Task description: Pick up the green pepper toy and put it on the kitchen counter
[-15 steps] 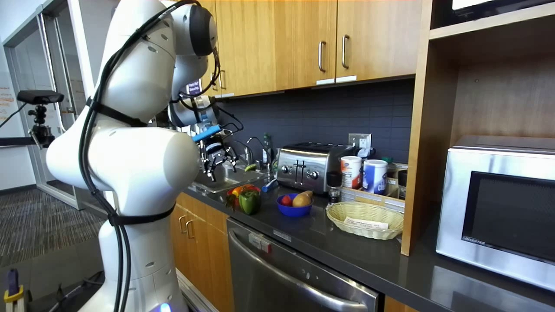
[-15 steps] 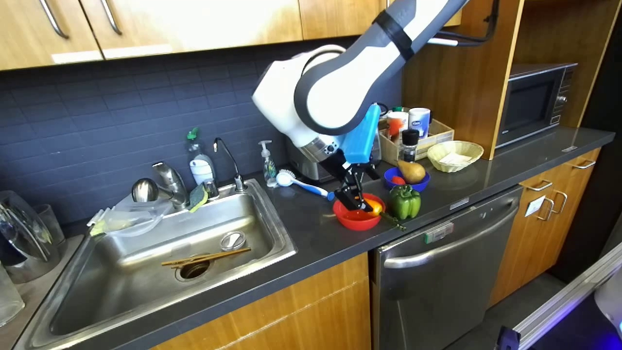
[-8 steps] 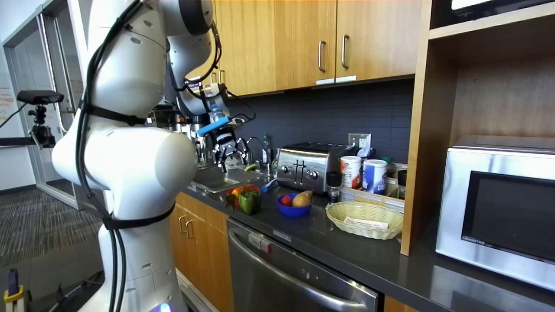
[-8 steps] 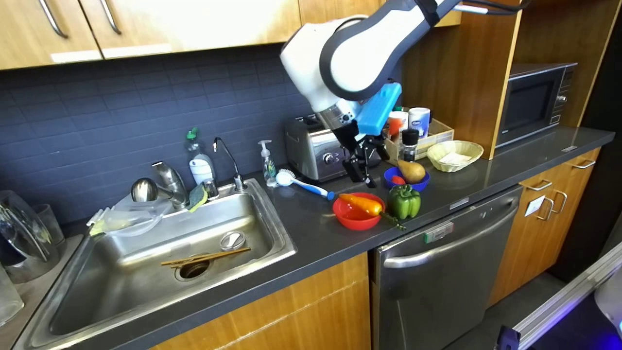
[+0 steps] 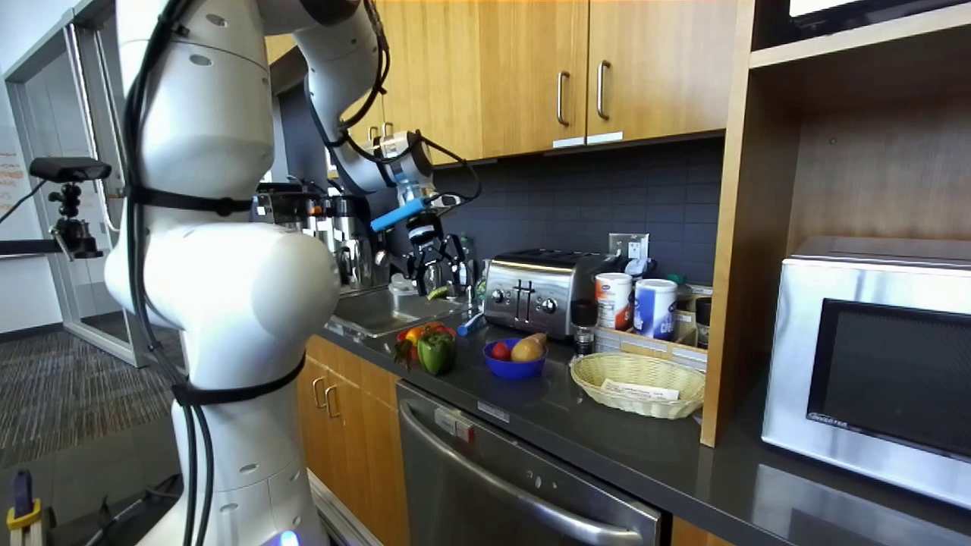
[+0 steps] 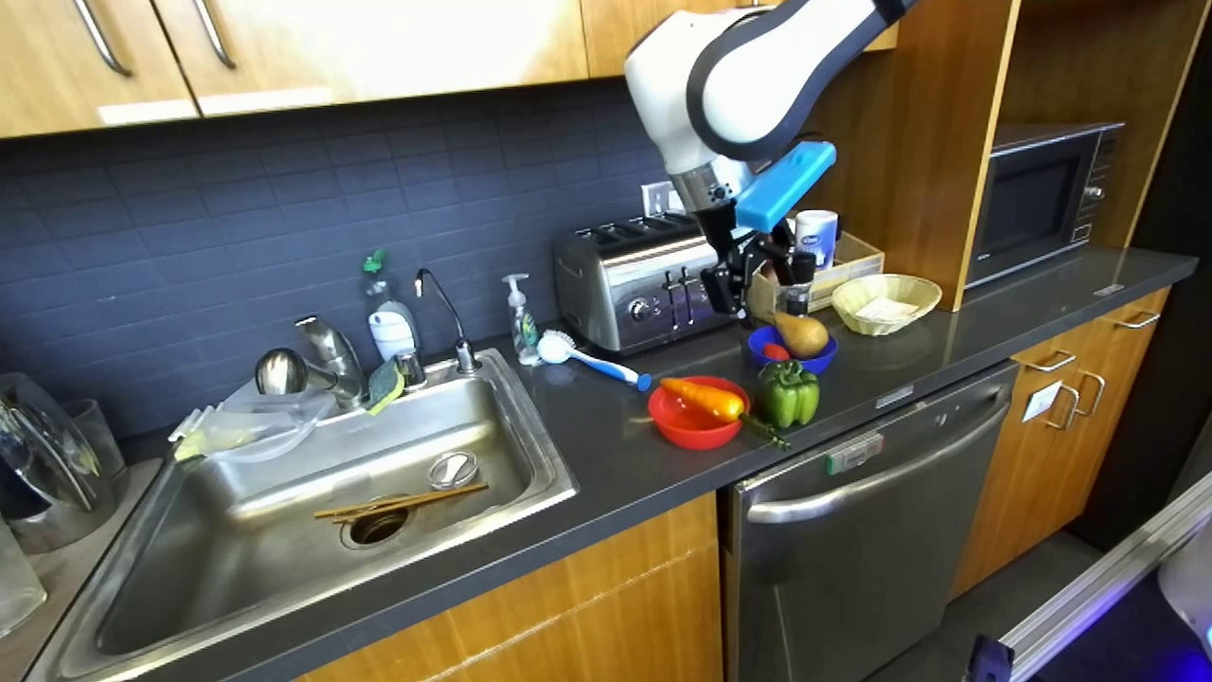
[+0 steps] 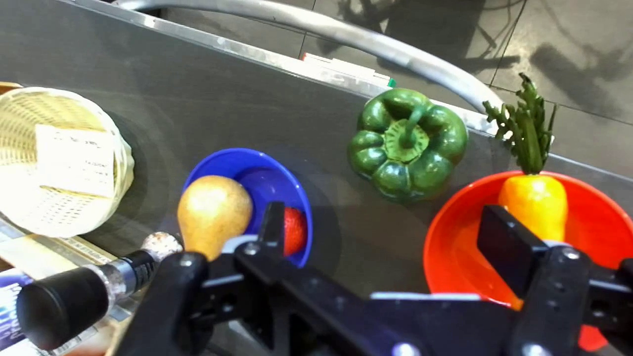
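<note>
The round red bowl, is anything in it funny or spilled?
Yes, the long orange carrot isn't all inside. Its green leafy top pokes past the rim of the round red bowl, so the carrot looks too long to fit. I see nothing spilled.

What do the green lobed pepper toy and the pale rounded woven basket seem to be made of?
The green pepper toy: probably plastic, smooth and glossy, with bright highlights. The basket: perhaps wicker, possibly plastic strips; interlaced strands give a textured finish.
</note>
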You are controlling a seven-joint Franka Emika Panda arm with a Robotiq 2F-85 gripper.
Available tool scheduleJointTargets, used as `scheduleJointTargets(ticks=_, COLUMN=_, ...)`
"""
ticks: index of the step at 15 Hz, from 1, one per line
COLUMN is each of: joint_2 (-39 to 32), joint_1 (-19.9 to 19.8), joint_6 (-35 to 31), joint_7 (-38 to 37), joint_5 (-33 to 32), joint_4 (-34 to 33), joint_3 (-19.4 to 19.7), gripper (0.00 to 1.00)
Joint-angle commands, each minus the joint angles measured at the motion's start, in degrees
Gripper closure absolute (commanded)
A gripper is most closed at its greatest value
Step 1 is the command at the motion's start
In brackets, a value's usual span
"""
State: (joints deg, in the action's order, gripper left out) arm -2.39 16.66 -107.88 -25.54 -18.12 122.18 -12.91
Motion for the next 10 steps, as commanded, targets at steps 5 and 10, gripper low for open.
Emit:
scheduleJointTargets(ticks=5, joint_2=7.08, joint_1=-3.08, joint_6=-4.72, joint_7=-1.66, joint_5=1.38, joint_4=7.42, joint_3=0.51, gripper=0.0)
scheduleJointTargets(ticks=10, joint_2=5.78, joint_1=-3.5, joint_6=-3.61, joint_7=-1.02, joint_5=0.34, joint_4=6.54, joint_3=-0.02, gripper=0.0)
